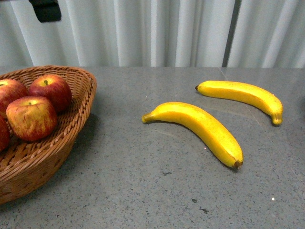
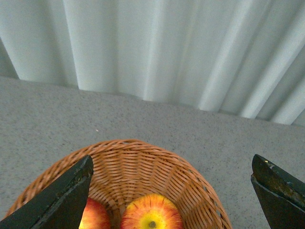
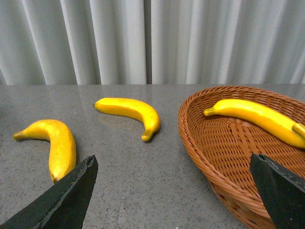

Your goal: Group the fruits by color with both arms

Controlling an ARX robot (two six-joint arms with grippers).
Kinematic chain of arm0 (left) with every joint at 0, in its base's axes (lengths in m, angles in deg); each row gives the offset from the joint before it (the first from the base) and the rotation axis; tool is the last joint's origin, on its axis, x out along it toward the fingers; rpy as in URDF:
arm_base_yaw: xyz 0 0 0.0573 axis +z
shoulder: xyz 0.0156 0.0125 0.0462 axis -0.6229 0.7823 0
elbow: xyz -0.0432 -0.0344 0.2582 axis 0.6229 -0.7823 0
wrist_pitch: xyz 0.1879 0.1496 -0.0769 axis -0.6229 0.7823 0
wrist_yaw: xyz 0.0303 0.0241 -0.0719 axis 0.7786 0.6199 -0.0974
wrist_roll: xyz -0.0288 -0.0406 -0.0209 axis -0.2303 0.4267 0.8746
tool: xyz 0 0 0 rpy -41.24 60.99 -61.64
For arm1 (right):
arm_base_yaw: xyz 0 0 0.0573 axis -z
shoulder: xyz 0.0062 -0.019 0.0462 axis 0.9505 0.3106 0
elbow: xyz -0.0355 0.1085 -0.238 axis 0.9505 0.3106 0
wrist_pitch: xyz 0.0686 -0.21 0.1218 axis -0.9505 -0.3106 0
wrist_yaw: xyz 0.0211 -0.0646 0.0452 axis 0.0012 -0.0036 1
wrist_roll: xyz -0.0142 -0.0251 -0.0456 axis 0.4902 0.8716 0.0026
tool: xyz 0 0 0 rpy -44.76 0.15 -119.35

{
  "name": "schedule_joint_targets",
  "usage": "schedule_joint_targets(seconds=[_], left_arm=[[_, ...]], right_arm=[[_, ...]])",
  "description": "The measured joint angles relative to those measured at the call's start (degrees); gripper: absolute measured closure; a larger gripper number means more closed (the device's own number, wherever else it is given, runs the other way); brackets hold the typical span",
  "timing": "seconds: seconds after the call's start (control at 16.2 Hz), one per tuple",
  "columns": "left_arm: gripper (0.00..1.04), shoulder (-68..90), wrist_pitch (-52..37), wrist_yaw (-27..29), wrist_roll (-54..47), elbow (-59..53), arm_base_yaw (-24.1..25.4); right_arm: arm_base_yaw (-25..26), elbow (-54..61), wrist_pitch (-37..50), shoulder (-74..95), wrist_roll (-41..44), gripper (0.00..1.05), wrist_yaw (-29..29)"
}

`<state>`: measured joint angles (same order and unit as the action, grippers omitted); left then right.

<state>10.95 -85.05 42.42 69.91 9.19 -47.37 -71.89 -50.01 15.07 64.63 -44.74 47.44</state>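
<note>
Several red apples streaked with yellow (image 1: 31,117) lie in a wicker basket (image 1: 33,167) at the left. Two yellow bananas lie on the grey table, one nearer (image 1: 200,129) and one farther right (image 1: 243,95). My left gripper (image 2: 171,191) is open and empty above that basket (image 2: 143,162), with two apples (image 2: 151,213) below it. My right gripper (image 3: 171,191) is open and empty above the table, between the two loose bananas (image 3: 53,145) (image 3: 131,110) and a second wicker basket (image 3: 224,157) that holds a banana (image 3: 259,117). Only the tip of my left arm shows in the front view.
White curtains (image 1: 157,33) hang behind the table's far edge. The black tip of my left arm hangs at the top left. The second basket is out of the front view.
</note>
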Motion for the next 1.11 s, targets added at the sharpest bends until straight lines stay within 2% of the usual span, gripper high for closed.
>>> schedule_joint_targets(seconds=[0.19, 0.37, 0.43, 0.49, 0.56, 0.68, 0.86, 0.93, 1.11], left_arm=[[0.07, -13.8, -3.6, 2.0, -4.1, -9.4, 1.3], [0.07, -29.9, -2.4, 3.8, -9.3, -23.1, 2.9], [0.13, -34.9, -3.5, -1.8, -9.7, -27.4, 5.6], [0.26, -41.6, -2.2, -9.4, -9.7, -32.4, 8.7], [0.38, -48.6, 0.5, -12.4, -9.6, -37.6, 9.2], [0.62, -58.9, 1.5, -13.9, -9.6, -46.2, 8.6], [0.96, -63.5, 2.2, -13.9, -9.6, -48.9, 8.7], [1.03, -65.1, 3.0, -13.9, -9.7, -50.1, 8.7], [1.03, -68.8, 4.8, -13.9, -9.6, -51.8, 8.7]], right_arm=[[0.0, 0.0, 0.0, 0.0, 0.0, 0.07, 0.0], [0.0, 0.0, 0.0, 0.0, 0.0, 0.07, 0.0], [0.0, 0.0, 0.0, 0.0, 0.0, 0.07, 0.0], [0.0, 0.0, 0.0, 0.0, 0.0, 0.07, 0.0], [0.0, 0.0, 0.0, 0.0, 0.0, 0.07, 0.0], [0.0, 0.0, 0.0, 0.0, 0.0, 0.07, 0.0], [0.0, 0.0, 0.0, 0.0, 0.0, 0.07, 0.0], [0.0, 0.0, 0.0, 0.0, 0.0, 0.07, 0.0], [0.0, 0.0, 0.0, 0.0, 0.0, 0.07, 0.0]])
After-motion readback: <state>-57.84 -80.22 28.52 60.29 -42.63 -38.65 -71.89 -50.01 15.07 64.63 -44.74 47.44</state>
